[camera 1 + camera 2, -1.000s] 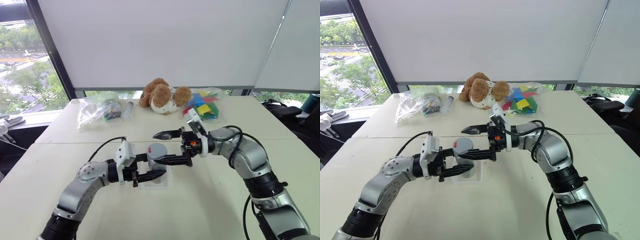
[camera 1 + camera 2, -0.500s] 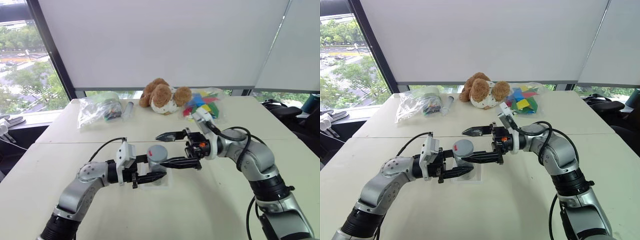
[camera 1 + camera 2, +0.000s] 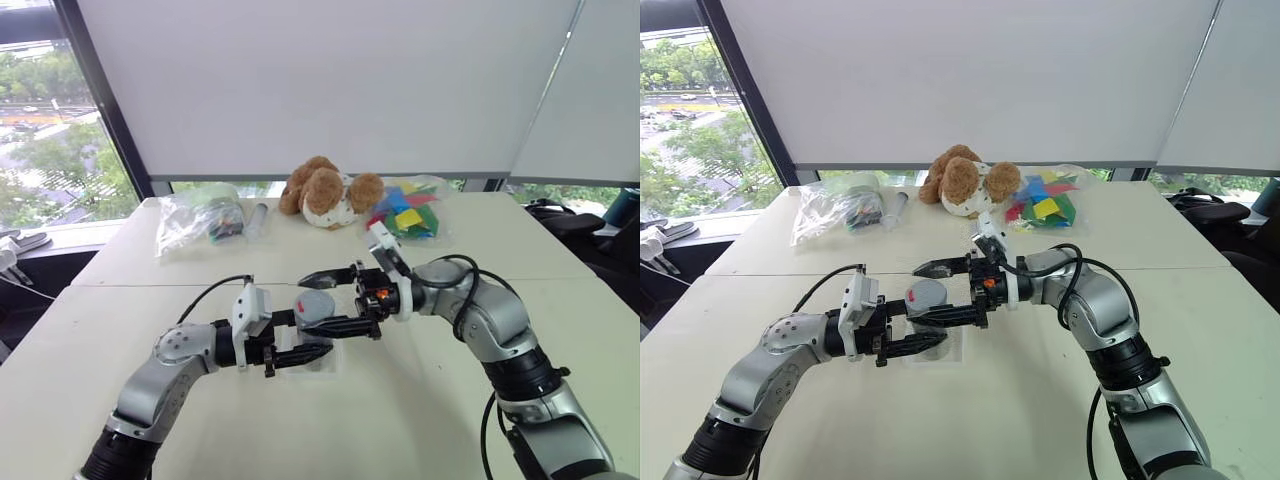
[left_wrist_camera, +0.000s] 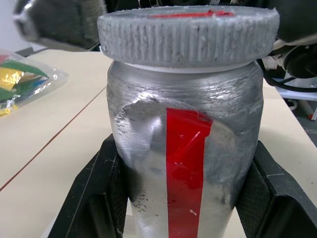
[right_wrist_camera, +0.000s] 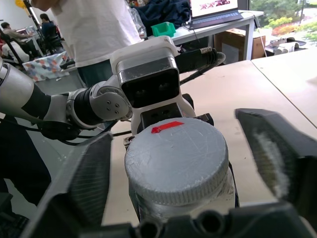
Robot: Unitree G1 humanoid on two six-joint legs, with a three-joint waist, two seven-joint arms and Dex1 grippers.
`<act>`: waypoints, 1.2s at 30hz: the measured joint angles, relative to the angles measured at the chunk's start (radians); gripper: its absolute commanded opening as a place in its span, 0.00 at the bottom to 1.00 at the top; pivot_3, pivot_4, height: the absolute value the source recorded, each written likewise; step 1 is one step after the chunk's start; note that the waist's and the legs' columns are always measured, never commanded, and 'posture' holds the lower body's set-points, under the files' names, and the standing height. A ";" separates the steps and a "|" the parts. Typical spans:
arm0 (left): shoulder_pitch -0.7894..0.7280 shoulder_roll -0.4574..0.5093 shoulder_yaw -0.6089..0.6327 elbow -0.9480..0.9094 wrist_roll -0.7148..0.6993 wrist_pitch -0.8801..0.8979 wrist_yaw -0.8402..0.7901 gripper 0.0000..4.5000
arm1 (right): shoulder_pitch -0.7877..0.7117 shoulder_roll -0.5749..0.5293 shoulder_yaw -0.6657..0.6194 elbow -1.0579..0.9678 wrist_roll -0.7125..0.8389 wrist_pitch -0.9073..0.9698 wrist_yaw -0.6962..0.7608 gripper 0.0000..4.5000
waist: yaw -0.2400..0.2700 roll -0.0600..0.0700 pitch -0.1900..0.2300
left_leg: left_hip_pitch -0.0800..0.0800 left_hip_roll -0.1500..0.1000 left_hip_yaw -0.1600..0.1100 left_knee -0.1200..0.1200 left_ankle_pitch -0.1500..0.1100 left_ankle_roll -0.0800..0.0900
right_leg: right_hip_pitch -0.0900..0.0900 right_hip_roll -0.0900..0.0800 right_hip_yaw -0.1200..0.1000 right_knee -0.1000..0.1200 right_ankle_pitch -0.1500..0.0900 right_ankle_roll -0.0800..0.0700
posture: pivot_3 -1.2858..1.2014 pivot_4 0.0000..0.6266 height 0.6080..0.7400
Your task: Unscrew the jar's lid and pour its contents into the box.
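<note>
We see the left gripper [image 3: 300, 340] clamped round the jar [image 4: 183, 148], blocking its sides, and the right gripper [image 3: 325, 300] straddling the lid [image 5: 176, 161] with gaps either side. The box [image 3: 955, 345] seems to sit directly beneath. Near table [image 3: 380, 420] lies open; bags [image 3: 195, 220] and plush toy [image 3: 325, 192] crowd the far edge.

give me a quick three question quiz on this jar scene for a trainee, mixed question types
1. True or false: the lid is already off the jar.
2. Which gripper clamps the jar's body? A) left gripper B) right gripper C) neither
3. Fill in: the right gripper's fingers stand on either side of the ____, not yet touching it.

Key:
1. False. The lid sits on the jar.
2. A. The left gripper's fingers press the jar's sides.
3. Lid. There is a gap at each finger in the right wrist view.
</note>
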 measured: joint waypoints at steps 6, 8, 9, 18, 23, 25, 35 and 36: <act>0.000 0.002 0.000 0.000 0.000 -0.004 0.001 0.48 | -0.003 0.003 -0.001 0.000 0.003 0.015 0.002 0.51 | 0.000 0.000 0.000 | 0.000 0.000 0.000 0.000 0.000 0.000 | 0.000 0.000 0.000 0.000 0.000 0.000 | 0.52 0.24 1.00; 0.000 0.002 0.001 -0.001 -0.003 -0.005 0.002 0.48 | -0.003 0.012 -0.012 0.002 0.021 0.030 -0.002 0.51 | -0.001 0.000 0.000 | 0.000 0.000 0.000 0.000 0.000 0.000 | 0.000 0.000 0.000 0.000 0.000 0.000 | 0.52 0.24 1.00; 0.000 0.002 0.005 -0.006 -0.014 -0.008 0.003 0.48 | -0.003 0.028 -0.031 0.007 0.048 0.055 -0.007 0.51 | -0.001 0.000 0.000 | 0.000 0.000 0.000 0.000 0.000 0.000 | 0.000 0.000 0.000 0.000 0.000 0.000 | 0.52 0.24 1.00; 0.021 0.069 0.053 -0.027 -0.049 0.015 -0.022 0.48 | 0.051 0.011 -0.358 0.018 0.360 0.175 -0.160 0.51 | 0.005 0.000 0.000 | 0.000 0.000 0.000 0.000 0.000 0.000 | 0.001 -0.001 0.000 0.000 0.000 0.000 | 0.52 0.24 1.00; -0.005 0.091 0.114 -0.006 -0.101 0.063 -0.018 0.48 | 0.239 -0.117 -0.352 0.177 0.074 -0.185 -0.087 0.51 | 0.003 0.000 0.000 | 0.000 -0.002 0.001 0.001 0.000 0.000 | 0.002 -0.001 -0.001 0.000 0.000 0.001 | 0.52 0.24 1.00; -0.023 0.112 0.133 0.020 -0.114 0.085 -0.018 0.48 | 0.309 -0.156 -0.354 0.323 -0.051 -0.403 -0.040 0.51 | 0.000 0.000 0.000 | 0.001 -0.002 0.003 0.000 0.000 0.000 | 0.002 -0.001 0.000 0.000 0.000 0.002 | 0.52 0.24 1.00; -0.088 0.123 0.154 0.111 -0.131 0.125 -0.026 0.48 | 0.326 -0.154 -0.355 0.942 -0.266 -0.910 -0.022 0.51 | -0.008 0.001 0.001 | 0.005 0.000 0.005 0.000 0.000 0.000 | 0.003 0.000 0.004 0.001 0.001 0.001 | 0.52 0.24 1.00; -0.089 0.125 0.154 0.118 -0.131 0.126 -0.030 0.48 | 0.319 -0.154 -0.358 0.986 -0.272 -0.928 -0.035 0.51 | -0.007 0.001 0.001 | 0.005 0.000 0.005 0.000 0.000 0.000 | 0.003 0.000 0.004 0.001 0.001 0.001 | 0.52 0.24 1.00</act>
